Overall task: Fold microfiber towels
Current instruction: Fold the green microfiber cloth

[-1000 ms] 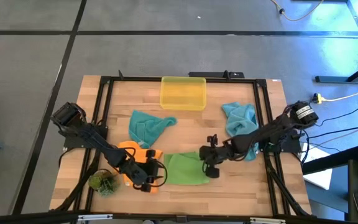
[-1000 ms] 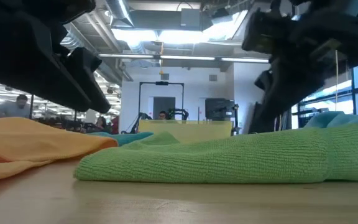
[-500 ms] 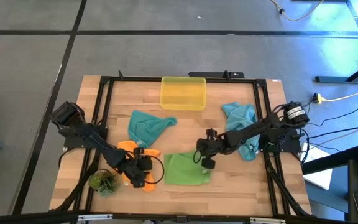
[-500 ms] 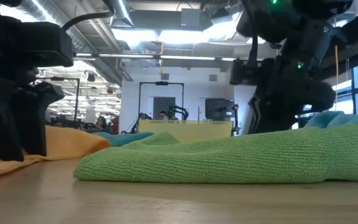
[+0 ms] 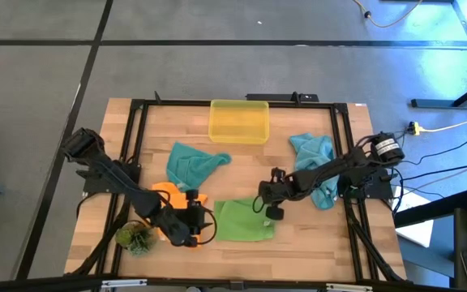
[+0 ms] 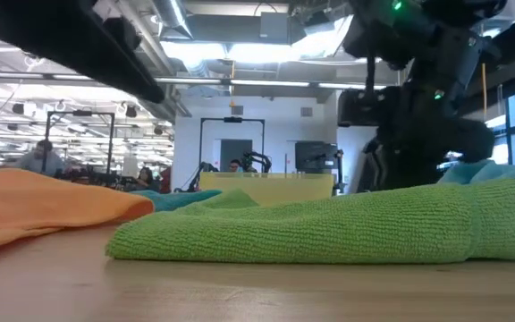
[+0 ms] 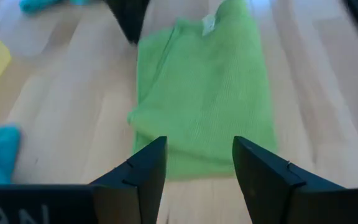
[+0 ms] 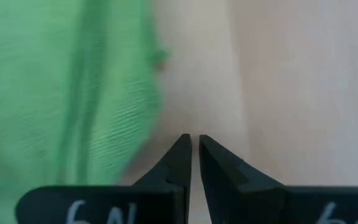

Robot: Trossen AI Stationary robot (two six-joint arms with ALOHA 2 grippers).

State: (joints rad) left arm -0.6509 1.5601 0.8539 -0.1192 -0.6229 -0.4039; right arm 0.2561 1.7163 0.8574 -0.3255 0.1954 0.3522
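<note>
Two black jointed arms, thin black cables looped along them. Left gripper [image 7: 194, 168]: dark wedge fingers. Right gripper [image 8: 194, 155]: dark pointed fingers, white lettering on black body.

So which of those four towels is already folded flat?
The green towel, lying as a neat rectangle at the table's front between the two hands. The orange and both teal ones are crumpled heaps.

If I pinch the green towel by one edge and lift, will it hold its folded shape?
Probably not. The green towel looks soft: in the low view its folded edge is rounded and puffy, so lifted layers would likely droop and fall open. The knit surface looks grippy, so pushing may bunch it on the wooden table rather than slide it.
</note>
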